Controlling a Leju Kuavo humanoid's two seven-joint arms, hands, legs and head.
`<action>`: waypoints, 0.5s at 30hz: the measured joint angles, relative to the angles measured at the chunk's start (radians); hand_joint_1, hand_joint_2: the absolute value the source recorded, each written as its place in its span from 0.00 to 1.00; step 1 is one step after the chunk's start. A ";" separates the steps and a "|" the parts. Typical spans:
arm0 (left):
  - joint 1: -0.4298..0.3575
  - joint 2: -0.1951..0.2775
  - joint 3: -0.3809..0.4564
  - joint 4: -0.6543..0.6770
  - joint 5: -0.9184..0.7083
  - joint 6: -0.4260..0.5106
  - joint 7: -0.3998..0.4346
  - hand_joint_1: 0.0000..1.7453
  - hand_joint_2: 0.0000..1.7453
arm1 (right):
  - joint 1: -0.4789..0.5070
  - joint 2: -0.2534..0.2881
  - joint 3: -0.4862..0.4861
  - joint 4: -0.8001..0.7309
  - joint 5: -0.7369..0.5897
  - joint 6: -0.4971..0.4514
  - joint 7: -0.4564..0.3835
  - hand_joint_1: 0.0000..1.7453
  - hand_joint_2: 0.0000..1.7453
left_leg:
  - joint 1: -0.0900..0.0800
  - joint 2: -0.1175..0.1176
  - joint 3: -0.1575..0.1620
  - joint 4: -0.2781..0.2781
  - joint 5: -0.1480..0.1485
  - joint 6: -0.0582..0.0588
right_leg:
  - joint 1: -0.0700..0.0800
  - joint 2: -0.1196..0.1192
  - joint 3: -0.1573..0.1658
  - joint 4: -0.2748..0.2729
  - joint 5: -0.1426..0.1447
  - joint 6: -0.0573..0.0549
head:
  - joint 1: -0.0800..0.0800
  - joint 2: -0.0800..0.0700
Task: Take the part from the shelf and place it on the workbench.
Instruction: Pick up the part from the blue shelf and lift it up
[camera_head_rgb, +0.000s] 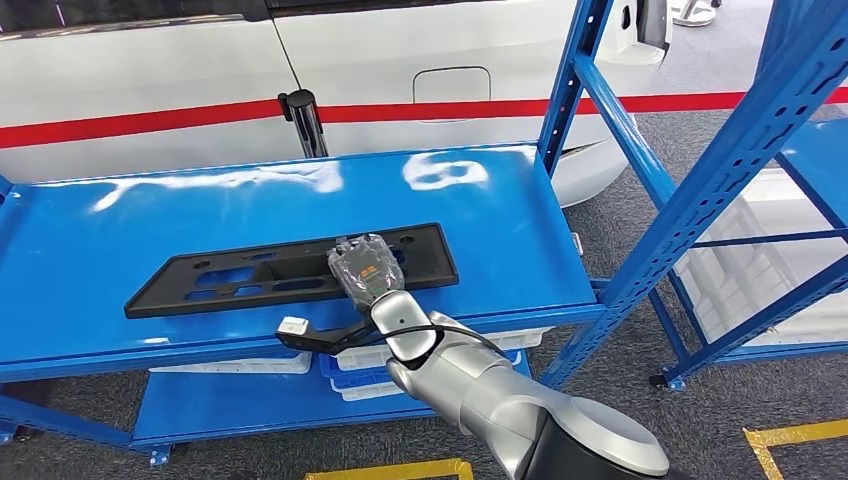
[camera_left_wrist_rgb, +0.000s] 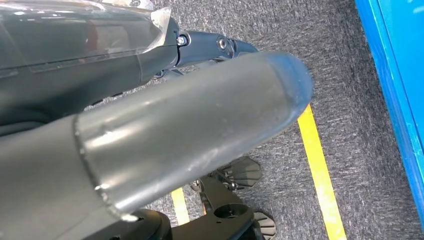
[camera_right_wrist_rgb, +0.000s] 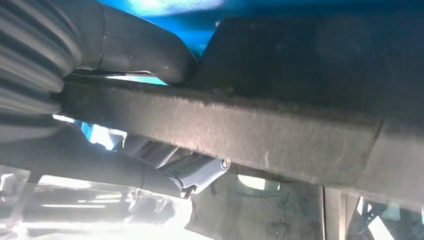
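You see the part (camera_head_rgb: 290, 271), a long flat black panel with slots, lying on the blue shelf (camera_head_rgb: 100, 240), near its front edge. The right robot hand (camera_head_rgb: 365, 268) sits on the part's right half, its back to the head camera under a clear cover. Its fingers are hidden there. In the right wrist view the part's edge (camera_right_wrist_rgb: 240, 132) runs across the picture with the thick grey thumb (camera_right_wrist_rgb: 145, 50) on one side and darker fingers (camera_right_wrist_rgb: 100, 167) on the other, so the right robot hand is clamped around the part's edge. You can't tell if the part is lifted or flat on the shelf; the contact is hidden.

The silver right arm (camera_head_rgb: 470, 385) comes in from the bottom, cut off by the frame. A white-tipped bit (camera_head_rgb: 294, 326) sticks out beside the wrist, hard to make out.

Left robot hand (camera_left_wrist_rgb: 165, 125): the left wrist view shows the thumb very close and blurred, dark fingers mostly hidden behind it. Whether they are spread or curled, you can't tell. Below it lie grey carpet (camera_left_wrist_rgb: 345, 65) and a yellow floor line (camera_left_wrist_rgb: 320, 165), with a blue edge (camera_left_wrist_rgb: 395, 75) cut off at the side.

Behind the shelf stands a white car (camera_head_rgb: 400, 60) with a red barrier belt in front of it, cropped at the top. Trays under the shelf are partly hidden.
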 joint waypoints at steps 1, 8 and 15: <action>0.000 0.000 0.003 0.000 0.001 0.004 0.000 0.00 0.00 | 0.000 0.000 -0.002 -0.002 -0.029 -0.019 -0.013 1.00 1.00 | 0.000 0.000 0.000 0.000 0.000 0.000 | 0.000 0.000 0.000 0.000 0.000 0.000 | 0.000 0.000; 0.002 0.000 0.028 0.001 0.008 0.039 -0.003 0.00 0.00 | -0.015 0.000 -0.125 -0.069 -0.333 -0.192 -0.246 1.00 1.00 | 0.000 0.000 0.000 0.000 0.000 0.000 | 0.000 0.000 0.000 0.000 0.000 0.000 | 0.000 0.000; 0.005 0.001 0.040 0.001 0.008 0.054 -0.011 0.00 0.00 | -0.007 0.000 -0.337 -0.194 -0.396 -0.197 -0.440 1.00 1.00 | 0.000 0.000 -0.001 0.000 0.000 0.000 | 0.000 -0.001 0.000 0.000 0.000 0.000 | 0.000 0.000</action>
